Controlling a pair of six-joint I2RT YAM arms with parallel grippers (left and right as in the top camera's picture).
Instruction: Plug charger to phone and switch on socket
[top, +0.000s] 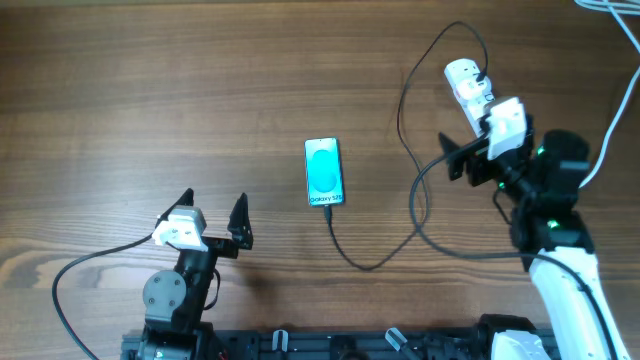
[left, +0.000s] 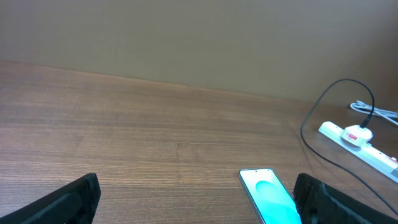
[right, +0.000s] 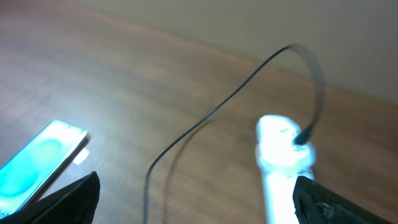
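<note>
- Broadly, a brown wooden table (top: 150, 100) fills every view and carries everything else.
- At the right edge the right arm (top: 560, 250) reaches up and to the left. The right gripper (right: 199, 208) is spread wide and pinches nothing. From its wrist camera the socket end lies just inside one finger. The overhead view does not show whether they touch.
- At the lower left the left arm (top: 180, 290) stands near the table's front edge. The left gripper (top: 212, 208) is also spread wide and empty, and it is well apart from the socket.
- The socket (top: 468, 85), a white strip with red marks, lies tilted at the upper right, partly under the right wrist. A thick white cord (top: 610, 10) runs off the top right corner.
- The charger (top: 420, 200), a thin black cable, rises in a tall loop from a white plug (left: 357, 134) seated on the socket. It then curves down across the table and back up to the phone's lower end.
- The phone (top: 323, 172) lies flat at the table's middle, between the two arms, with its cyan screen lit and a white text strip at the near end. The cable tip meets that end, but I cannot tell whether it is pushed fully in.
</note>
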